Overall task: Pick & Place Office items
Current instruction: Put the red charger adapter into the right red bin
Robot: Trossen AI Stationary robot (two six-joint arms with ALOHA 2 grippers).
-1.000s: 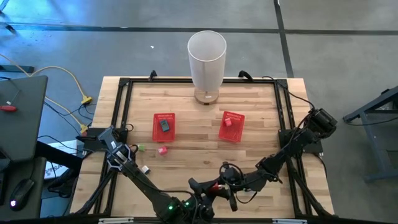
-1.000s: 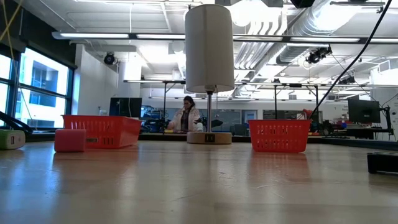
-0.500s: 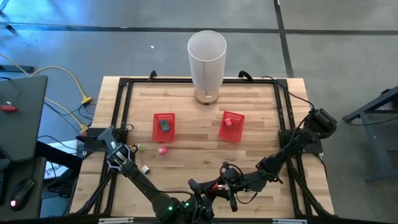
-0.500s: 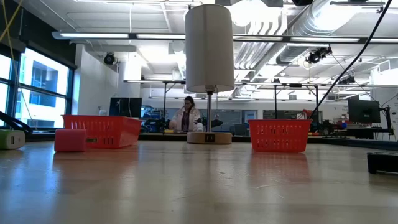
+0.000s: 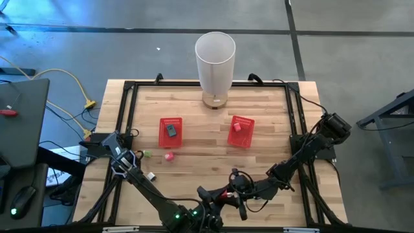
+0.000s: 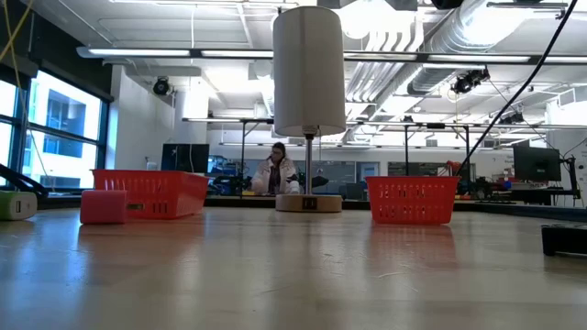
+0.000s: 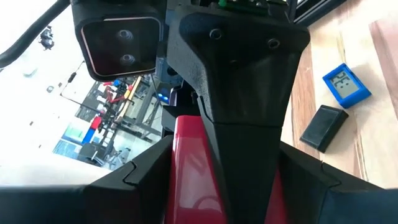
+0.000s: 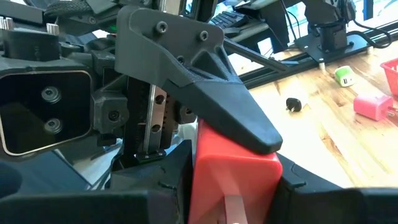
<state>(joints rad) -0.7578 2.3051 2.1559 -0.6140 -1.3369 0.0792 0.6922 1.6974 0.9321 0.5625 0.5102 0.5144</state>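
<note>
The wooden plank table (image 5: 194, 107), pale and grained inside a black metal frame, carries a tall smooth white cylinder (image 5: 215, 59) on a round base at its far edge. In front of that stand two red mesh baskets, well apart: the left basket (image 5: 171, 131) holds a dark item (image 5: 171, 130), the right basket (image 5: 240, 131) a small red one (image 5: 237, 127).

Both dark arms fold in over the near edge and meet there. The left gripper (image 5: 210, 196) and the right gripper (image 5: 236, 189) sit nose to nose. Each wrist camera shows a glossy red block (image 8: 233, 180) with squared corners between that arm's own fingers, with one angular matte finger of the other arm laid across it. The right pincer looks clamped on this block and the left one part open around it, though most of it is hidden behind the fingers.

Loose on the boards near the left basket lie a pink cube (image 5: 169, 156), a green-and-white piece (image 5: 147, 153) and a small white piece (image 5: 152, 176). Beside the grippers lie a flat blue square with a printed face (image 7: 346, 85), a black slab (image 7: 323, 127) and a tiny black plug (image 8: 293, 104), too small to identify.

A person (image 6: 275, 172) sits far off in the room beyond the table.
</note>
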